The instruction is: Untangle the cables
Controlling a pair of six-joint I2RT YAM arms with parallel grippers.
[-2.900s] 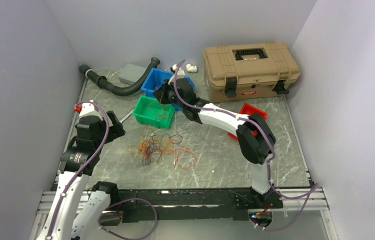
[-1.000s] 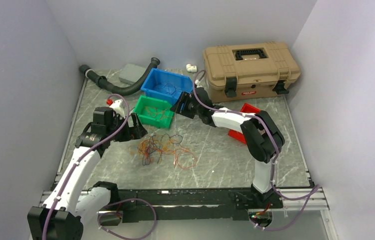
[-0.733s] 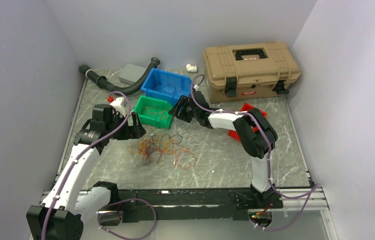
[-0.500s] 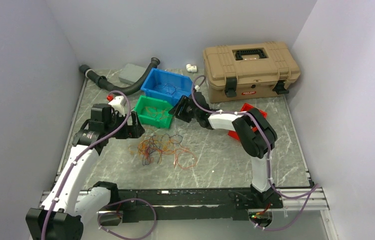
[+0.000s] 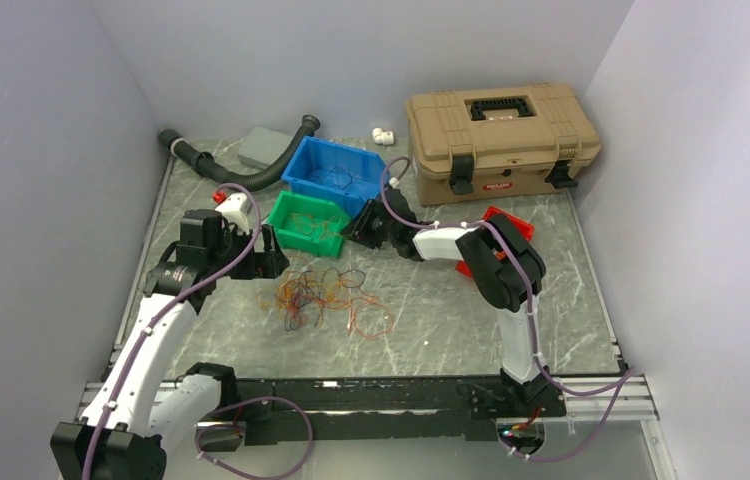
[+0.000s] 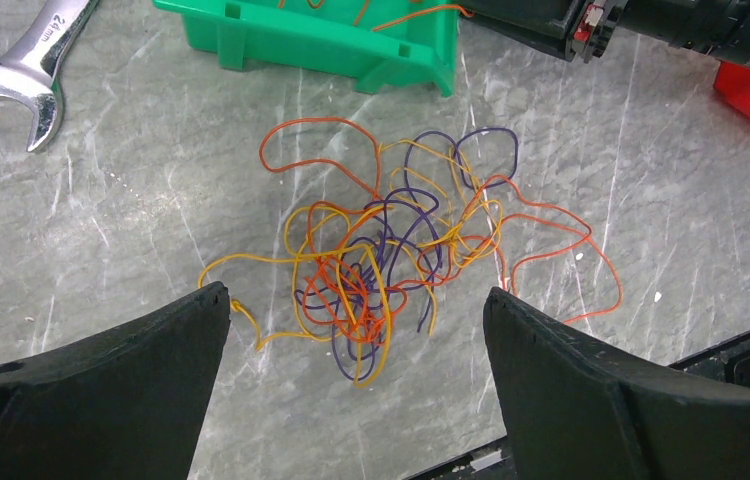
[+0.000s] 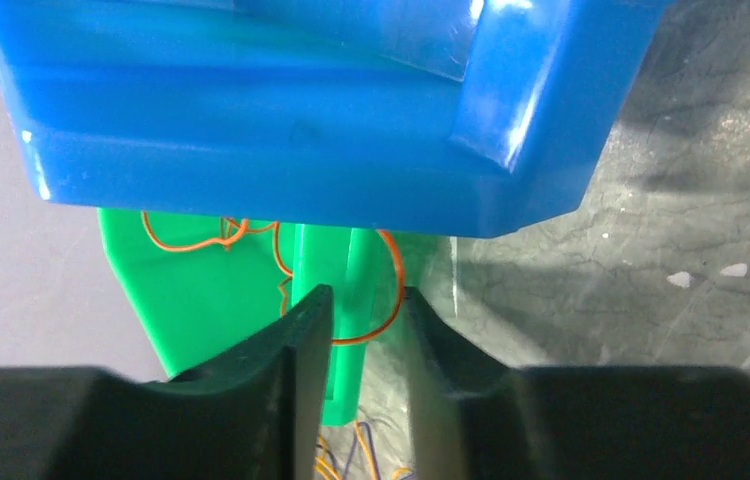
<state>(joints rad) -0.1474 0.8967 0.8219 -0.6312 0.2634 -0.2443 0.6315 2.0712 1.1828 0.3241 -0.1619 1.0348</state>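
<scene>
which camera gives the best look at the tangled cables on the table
Left wrist: it looks down on the cable tangle, close enough to trace single orange, yellow and purple strands. Top external shows the tangle whole but small, strands merging. Right wrist catches only a few strands at its bottom edge.

My left arm (image 5: 146, 350) and right arm (image 5: 438, 240) are smooth white shells joined by chunky black joint housings. A thin purple cable (image 5: 388, 183) runs along each arm, tied down in places and bowing out near the wrist. A small red cap (image 5: 218, 197) sits by my left wrist. My left claw (image 6: 356, 293) has two matte black, wedge-shaped fingers (image 6: 121, 370). My right claw (image 7: 368, 295) has the same dark fingers, square at the tips.
</scene>
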